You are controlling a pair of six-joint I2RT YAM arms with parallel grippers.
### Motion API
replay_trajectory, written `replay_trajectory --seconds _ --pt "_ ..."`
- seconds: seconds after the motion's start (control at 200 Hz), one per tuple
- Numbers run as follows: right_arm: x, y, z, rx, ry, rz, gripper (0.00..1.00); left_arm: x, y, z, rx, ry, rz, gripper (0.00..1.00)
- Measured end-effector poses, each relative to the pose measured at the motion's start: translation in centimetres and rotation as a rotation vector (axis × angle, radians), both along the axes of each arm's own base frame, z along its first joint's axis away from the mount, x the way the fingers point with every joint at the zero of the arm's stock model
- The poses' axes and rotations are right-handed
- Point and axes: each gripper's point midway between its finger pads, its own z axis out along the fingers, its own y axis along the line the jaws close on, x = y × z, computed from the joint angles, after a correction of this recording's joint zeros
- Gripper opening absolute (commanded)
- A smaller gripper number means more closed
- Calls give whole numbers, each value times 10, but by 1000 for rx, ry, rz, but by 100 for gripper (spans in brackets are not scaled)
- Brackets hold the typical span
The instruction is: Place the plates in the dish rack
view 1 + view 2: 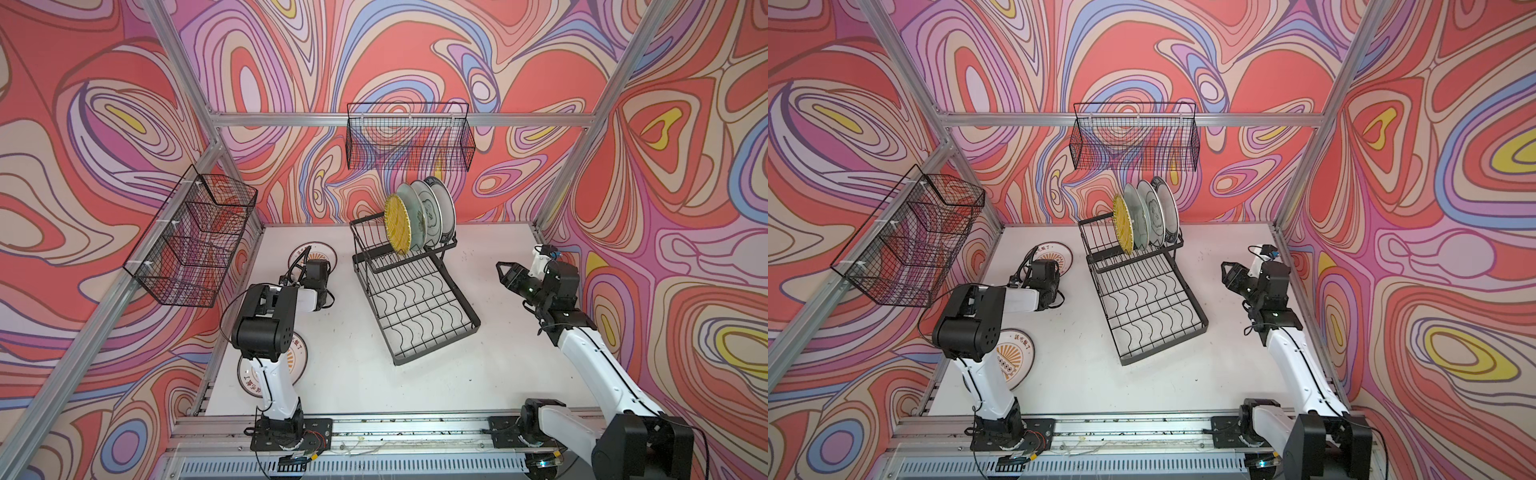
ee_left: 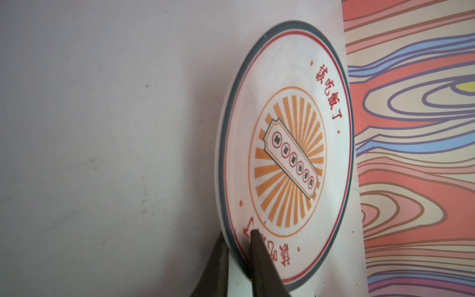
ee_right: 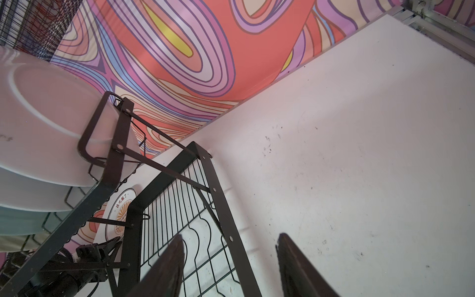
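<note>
A white plate with an orange sunburst (image 2: 288,154) lies at the far left of the table (image 1: 498,357), seen in both top views (image 1: 320,251) (image 1: 1061,254). My left gripper (image 2: 239,231) is shut on its near rim, one finger (image 2: 257,246) on the face and the other under the edge. A second sunburst plate (image 1: 297,353) lies partly under the left arm. The black dish rack (image 1: 415,307) holds several upright plates in its raised tier, the yellow one (image 1: 397,224) in front. My right gripper (image 1: 503,276) (image 3: 230,236) hangs open and empty beside the rack's right edge.
Two fine-mesh black wire baskets hang on the walls, one at the back (image 1: 409,137) and one at the left (image 1: 195,241). Aluminium frame posts stand at the table's corners. The arm bases sit on a rail (image 1: 415,428) along the front edge.
</note>
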Motion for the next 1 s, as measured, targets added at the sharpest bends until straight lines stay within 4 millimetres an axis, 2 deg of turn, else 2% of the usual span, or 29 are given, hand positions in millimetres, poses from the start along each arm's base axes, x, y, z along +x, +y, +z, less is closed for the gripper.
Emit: replay_trajectory --seconds 0.341,0.676,0.856,1.002 --pt "0 -1 1 -2 -3 0 58 -14 -2 0 -1 4 -8 15" --pt "-3 0 8 -3 -23 3 58 -37 -21 2 24 30 -47 14" --pt "-5 0 10 -6 -28 5 58 -51 -22 1 35 50 -52 21" --pt "-5 0 10 -6 -26 5 58 -54 -20 -1 44 61 -46 26"
